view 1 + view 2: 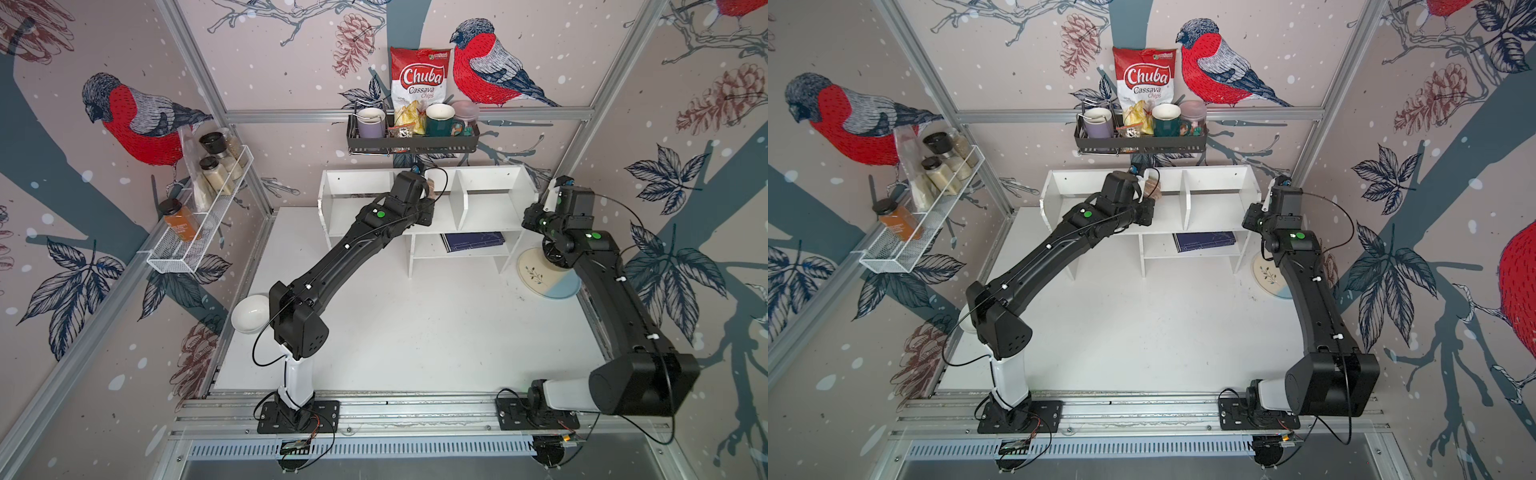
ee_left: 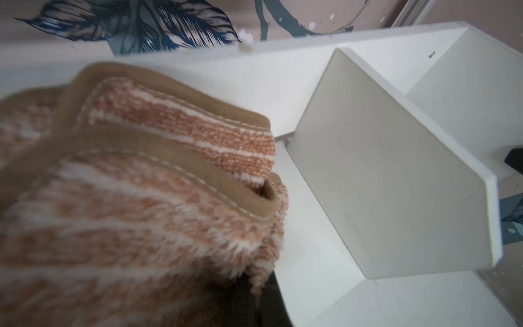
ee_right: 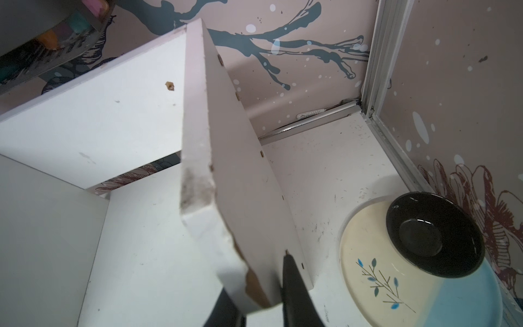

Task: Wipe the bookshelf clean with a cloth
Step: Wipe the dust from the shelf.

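The white bookshelf [image 1: 490,183] [image 1: 1217,183] stands at the back of the table. My left gripper [image 1: 429,196] reaches into its middle upper compartment, shut on the tan, white-striped cloth [image 1: 432,187] [image 1: 1152,188]. In the left wrist view the bunched cloth [image 2: 141,184] hides the jaws and lies against the shelf floor and back panel, close to a divider [image 2: 382,184]. My right gripper [image 3: 260,300] [image 1: 549,197] is shut on the front edge of the bookshelf's right side panel [image 3: 240,170], one black finger [image 3: 297,297] on each face. A small brown crumb [image 3: 169,85] sticks to the back panel.
A dark blue book [image 1: 473,241] lies on the lower shelf. A plate [image 1: 536,274] with a black bowl [image 3: 433,235] sits right of the shelf. A white bowl [image 1: 249,311] sits at the table's left edge. A black wall rack [image 1: 411,143] and a wire-mesh rack [image 1: 199,232] hang above.
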Robot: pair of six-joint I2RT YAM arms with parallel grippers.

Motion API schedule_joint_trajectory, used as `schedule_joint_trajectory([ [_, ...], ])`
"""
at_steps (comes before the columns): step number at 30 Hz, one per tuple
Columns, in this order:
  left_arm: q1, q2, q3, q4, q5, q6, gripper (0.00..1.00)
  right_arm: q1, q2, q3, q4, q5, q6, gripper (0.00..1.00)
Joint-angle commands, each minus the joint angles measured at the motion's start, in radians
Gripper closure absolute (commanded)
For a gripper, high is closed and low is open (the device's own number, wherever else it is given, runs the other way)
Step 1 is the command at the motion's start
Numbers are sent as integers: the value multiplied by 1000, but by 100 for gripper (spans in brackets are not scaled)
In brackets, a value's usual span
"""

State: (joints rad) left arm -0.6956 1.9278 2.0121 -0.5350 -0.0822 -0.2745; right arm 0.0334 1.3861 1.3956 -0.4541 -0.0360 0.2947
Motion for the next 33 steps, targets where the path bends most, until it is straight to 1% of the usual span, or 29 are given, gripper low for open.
schedule_joint_trajectory([
  [1,-16,-2,-19,27,29,-45,100,0,1,2,-97,-102,102,100],
  [5,-26,-29,-88,56,47,-67,100,-3,3,5,-97,-104,103,100],
  [8,-28,-40,-134,68,35,-79,100,-4,5,9,-95,-109,106,100],
  [11,-28,-32,-125,66,36,-73,100,-4,6,9,-95,-116,106,100],
  [12,-28,-35,-125,81,48,-72,93,-3,3,8,-95,-116,107,100],
  [13,-28,-38,-124,103,56,-69,89,-4,1,7,-94,-116,105,100],
  [14,-27,-41,-120,120,57,-67,87,-4,-1,6,-95,-116,106,100],
  [15,-25,-38,-101,134,49,-62,90,-3,-1,6,-95,-119,106,100],
  [16,-22,-27,-70,132,34,-60,97,-3,-1,6,-96,-121,106,100],
  [17,-17,-6,-28,111,13,-62,100,-3,-1,6,-96,-123,107,100],
  [18,-10,21,17,85,4,-65,100,-1,-1,6,-97,-123,107,100],
  [20,1,83,145,29,27,-77,100,-1,-1,5,-96,-123,107,100],
  [21,2,108,184,11,40,-81,100,-1,-2,5,-97,-122,106,100],
  [23,2,144,247,7,67,-90,100,-1,-4,6,-98,-123,106,100],
  [25,2,168,273,20,76,-100,100,-1,-4,6,-99,-124,106,100],
  [27,2,184,304,4,48,-99,100,-2,-6,8,-102,-122,102,100],
  [29,4,182,302,-14,0,-89,100,-5,-7,8,-104,-121,98,100],
  [33,4,127,231,-30,-178,-59,100,-3,-9,0,-97,-124,99,100],
])
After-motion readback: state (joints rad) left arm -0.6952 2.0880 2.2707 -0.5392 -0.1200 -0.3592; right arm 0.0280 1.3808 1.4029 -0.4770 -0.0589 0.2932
